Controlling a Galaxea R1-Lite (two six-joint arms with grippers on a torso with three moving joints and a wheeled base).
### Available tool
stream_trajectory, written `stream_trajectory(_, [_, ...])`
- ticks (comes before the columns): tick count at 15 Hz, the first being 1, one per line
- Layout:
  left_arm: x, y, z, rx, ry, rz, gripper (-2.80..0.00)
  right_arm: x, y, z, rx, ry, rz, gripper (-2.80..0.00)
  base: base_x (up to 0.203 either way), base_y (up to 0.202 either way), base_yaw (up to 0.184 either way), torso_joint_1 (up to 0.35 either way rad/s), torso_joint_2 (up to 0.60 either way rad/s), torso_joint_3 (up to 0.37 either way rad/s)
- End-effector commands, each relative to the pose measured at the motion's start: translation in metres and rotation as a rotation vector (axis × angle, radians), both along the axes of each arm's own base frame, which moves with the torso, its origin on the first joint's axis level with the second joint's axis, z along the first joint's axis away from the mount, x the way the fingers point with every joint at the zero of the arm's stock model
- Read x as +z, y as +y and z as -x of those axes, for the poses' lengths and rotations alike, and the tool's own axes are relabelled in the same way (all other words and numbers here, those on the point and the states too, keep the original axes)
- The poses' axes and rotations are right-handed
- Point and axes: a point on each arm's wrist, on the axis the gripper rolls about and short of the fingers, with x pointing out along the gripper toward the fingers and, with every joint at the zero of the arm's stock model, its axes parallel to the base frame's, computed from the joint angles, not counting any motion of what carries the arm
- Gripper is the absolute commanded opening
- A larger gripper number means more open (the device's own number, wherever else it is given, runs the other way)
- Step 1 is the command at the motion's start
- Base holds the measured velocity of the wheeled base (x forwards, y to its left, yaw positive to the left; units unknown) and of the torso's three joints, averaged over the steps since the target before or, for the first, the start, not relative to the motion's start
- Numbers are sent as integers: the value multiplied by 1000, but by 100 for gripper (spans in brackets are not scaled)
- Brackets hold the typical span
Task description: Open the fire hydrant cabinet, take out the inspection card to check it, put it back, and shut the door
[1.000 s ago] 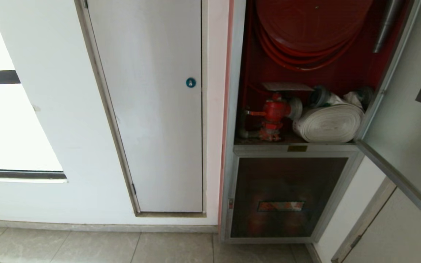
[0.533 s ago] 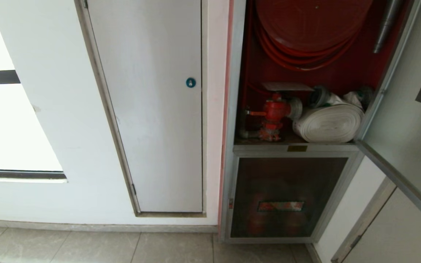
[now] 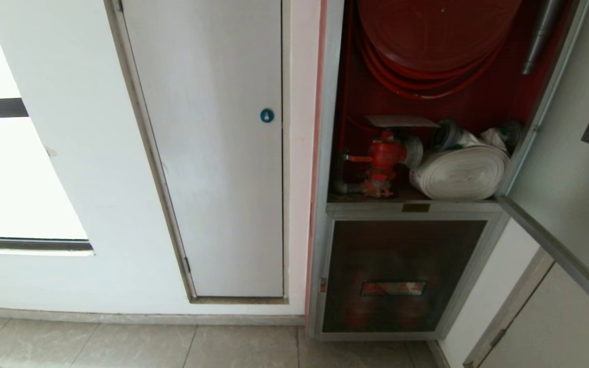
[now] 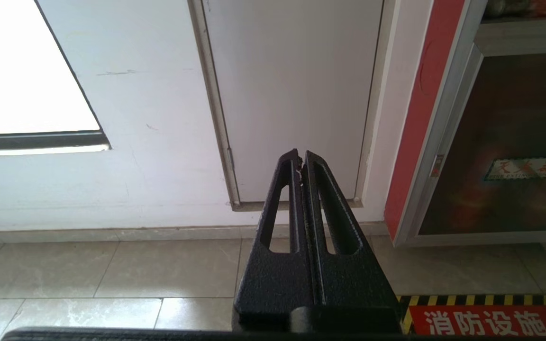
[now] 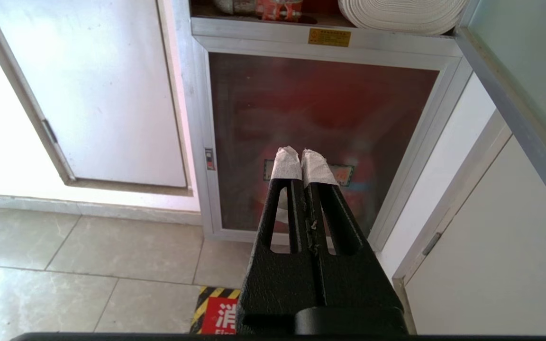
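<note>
Head view: fire hydrant cabinet (image 3: 325, 153) red inside, door (image 3: 565, 168) swung wide, possibly card (image 3: 401, 121); both tools pressed together.

The head view looks forward and down at the open fire hydrant cabinet (image 3: 407, 102). Both wrist views sit low, the left facing the white door beside the cabinet, the right facing the cabinet's lower glass panel (image 5: 320, 137), shared by all three.

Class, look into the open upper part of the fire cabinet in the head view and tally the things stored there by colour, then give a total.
Red: 2, the hose reel and the valve
White: 2, the rolled hose and the flat card above the valve
Silver: 1, the nozzle
Total: 5
</note>
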Motion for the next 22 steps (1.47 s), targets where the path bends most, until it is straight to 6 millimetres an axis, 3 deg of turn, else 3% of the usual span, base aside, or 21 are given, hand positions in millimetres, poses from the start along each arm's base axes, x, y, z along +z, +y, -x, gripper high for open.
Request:
stream_trajectory(1, [-2, 0, 0, 2, 6, 0, -280, 0, 0, 0, 1, 1, 0, -280, 0, 0, 0, 0, 0, 0])
stream_trajectory(7, [-2, 0, 0, 0, 4, 0, -280, 0, 0, 0, 1, 1, 0, -280, 12, 0, 0, -1, 0, 1])
stream_trajectory(22, [-2, 0, 0, 0, 6, 0, -280, 0, 0, 0, 1, 1, 0, -280, 195, 0, -1, 4, 2, 3])
